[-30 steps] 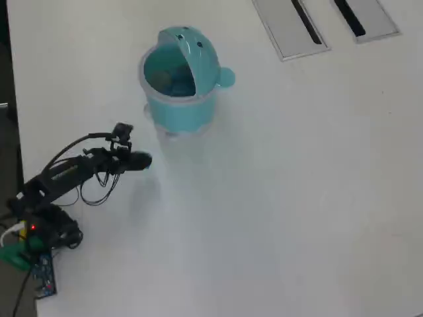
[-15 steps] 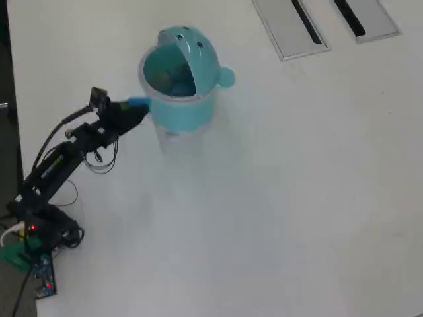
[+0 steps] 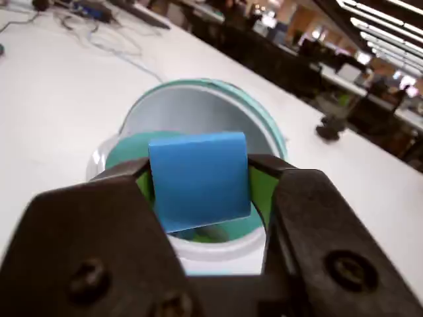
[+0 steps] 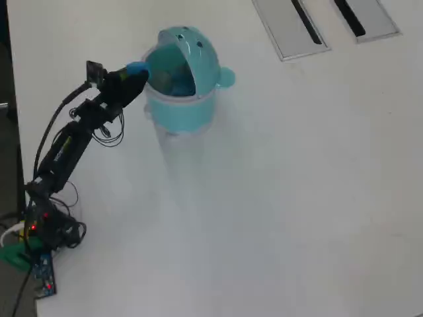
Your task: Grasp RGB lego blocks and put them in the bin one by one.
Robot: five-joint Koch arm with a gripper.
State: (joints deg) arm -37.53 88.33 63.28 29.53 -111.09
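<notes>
In the wrist view my gripper [image 3: 199,181] is shut on the blue lego block [image 3: 198,179], which sits between the two green-padded jaws. It hangs at the rim of the turquoise bin [image 3: 261,112], whose domed lid is flipped back. Something green lies blurred inside the bin below the block. In the overhead view the gripper [image 4: 137,69] with the blue block [image 4: 135,67] is at the left rim of the bin [image 4: 192,99]. The red block is not in view.
The white table [image 4: 277,198] spreads right and below the bin. Two grey cable slots [image 4: 291,26] lie at the top right. The arm's base and boards [image 4: 39,231] stand at the lower left. Cables [image 3: 99,33] lie far back.
</notes>
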